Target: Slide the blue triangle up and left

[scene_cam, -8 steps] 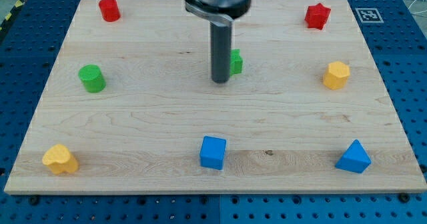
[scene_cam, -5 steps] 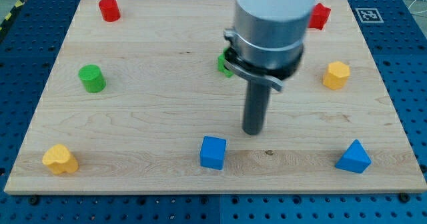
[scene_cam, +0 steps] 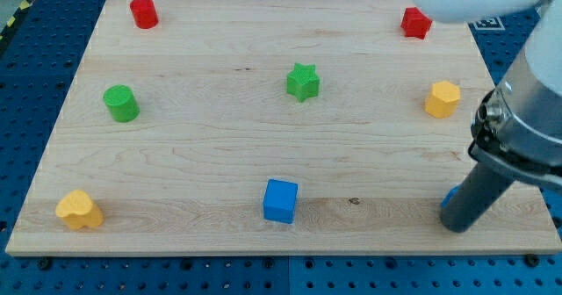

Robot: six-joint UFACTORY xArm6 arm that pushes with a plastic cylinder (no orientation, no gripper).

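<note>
My tip point(scene_cam: 457, 227) stands at the board's bottom right, right in front of the blue triangle point(scene_cam: 448, 197), which is mostly hidden. I have no pincer, so I hold nothing. Next, I think, I must push it up-left, toward the green star point(scene_cam: 303, 82).

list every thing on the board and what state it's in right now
tip: down at the board's lower right, against the blue triangle
blue triangle: mostly hidden behind the rod
blue cube: untouched
green star: untouched
green cylinder: upright
red cylinder: upright
red star: partly hidden
yellow hexagon: untouched
yellow heart: untouched
</note>
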